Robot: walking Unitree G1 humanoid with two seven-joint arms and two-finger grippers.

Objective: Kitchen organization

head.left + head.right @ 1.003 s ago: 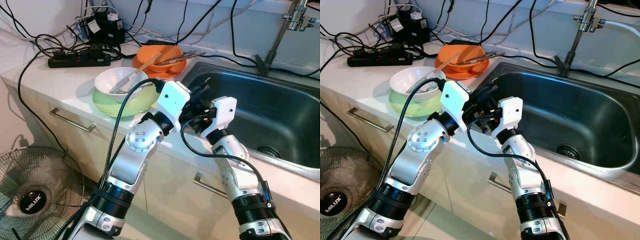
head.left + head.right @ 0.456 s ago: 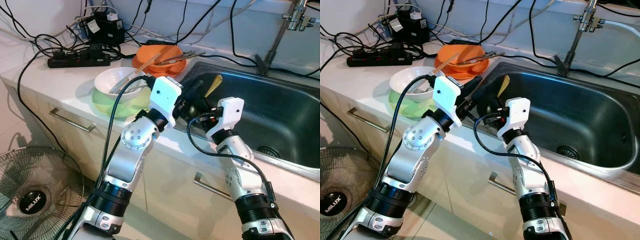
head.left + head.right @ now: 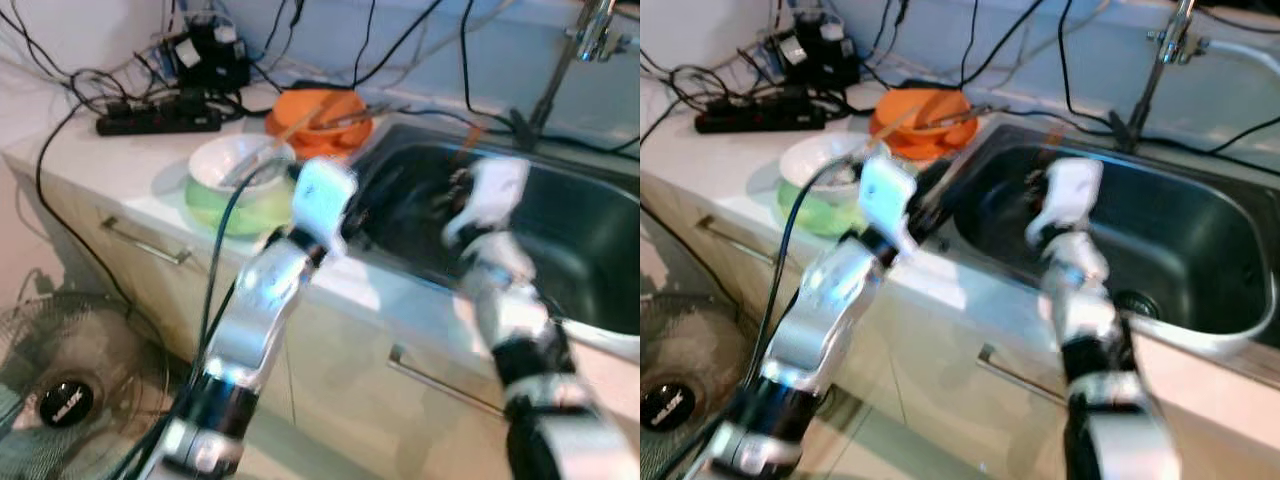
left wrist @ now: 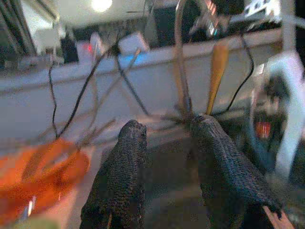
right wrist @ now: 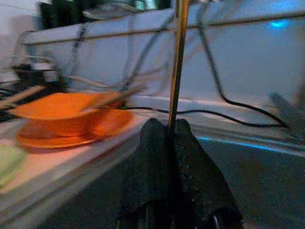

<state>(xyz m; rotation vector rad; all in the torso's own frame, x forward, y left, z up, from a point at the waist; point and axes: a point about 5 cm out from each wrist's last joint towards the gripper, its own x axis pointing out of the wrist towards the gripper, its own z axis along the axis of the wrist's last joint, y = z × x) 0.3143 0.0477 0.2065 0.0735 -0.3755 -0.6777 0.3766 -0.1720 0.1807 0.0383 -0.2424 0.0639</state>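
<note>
Pinching a thin yellow-orange utensil handle (image 5: 180, 57) upright between closed fingers, the right tool (image 5: 169, 138) hangs over the steel sink (image 3: 1200, 240). The left tool (image 4: 167, 143) hovers at the sink's edge, fingers parted and empty, near the orange bowl (image 3: 920, 112) on the counter (image 3: 120, 165).

The picture is smeared with motion. Both silver arms reach over the counter edge (image 3: 150, 195) toward the steel sink (image 3: 590, 235). The left gripper (image 3: 375, 195) sits at the sink's near-left corner; the right gripper (image 3: 462, 180) is raised over the basin, with what may be a thin orange stick (image 3: 466, 150) above it. A white bowl (image 3: 235, 160) sits on a green plate (image 3: 235, 207), orange dishes (image 3: 320, 120) behind. A fan (image 3: 70, 395) stands on the floor.
</note>
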